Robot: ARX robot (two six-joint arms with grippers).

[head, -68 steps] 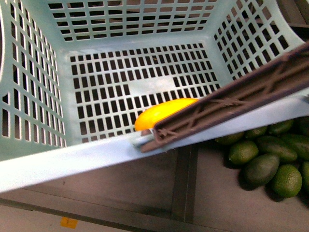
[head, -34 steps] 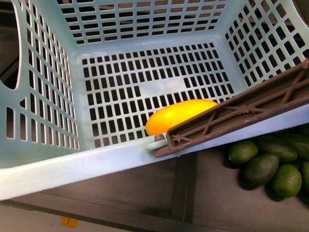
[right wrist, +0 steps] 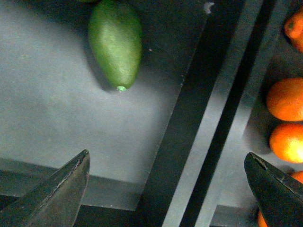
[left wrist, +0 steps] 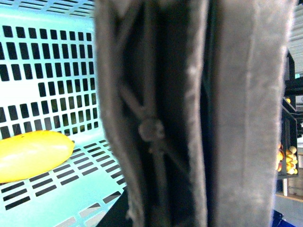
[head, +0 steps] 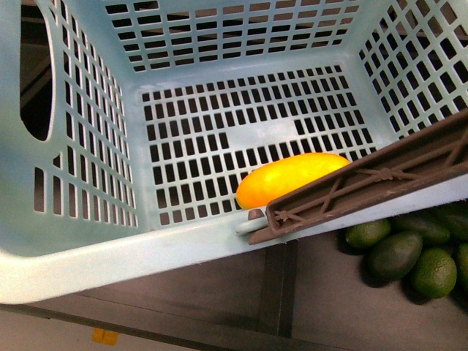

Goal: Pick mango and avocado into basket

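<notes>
The light teal basket (head: 102,263) fills the front view, tilted, with its brown handle (head: 380,183) lying across the near right rim. The yellow mango (head: 292,178) lies on the basket floor against the near wall, and shows too in the left wrist view as the mango (left wrist: 31,155). My left gripper is shut on the basket; its wrist view is filled by the blurred brown handle (left wrist: 156,123). A pile of avocados (head: 402,252) sits below the basket at right. One avocado (right wrist: 116,42) lies on the grey shelf ahead of my open right gripper (right wrist: 168,177), apart from it.
A dark divider rail (right wrist: 208,118) runs across the shelf between the avocado compartment and the orange round fruits (right wrist: 286,116). Distant shelving with yellow fruit (left wrist: 286,156) shows past the handle. A dark shelf edge (head: 278,292) lies under the basket.
The basket has shifted right in the front view. More of the mango shows from behind the handle. The avocado pile stays put.
</notes>
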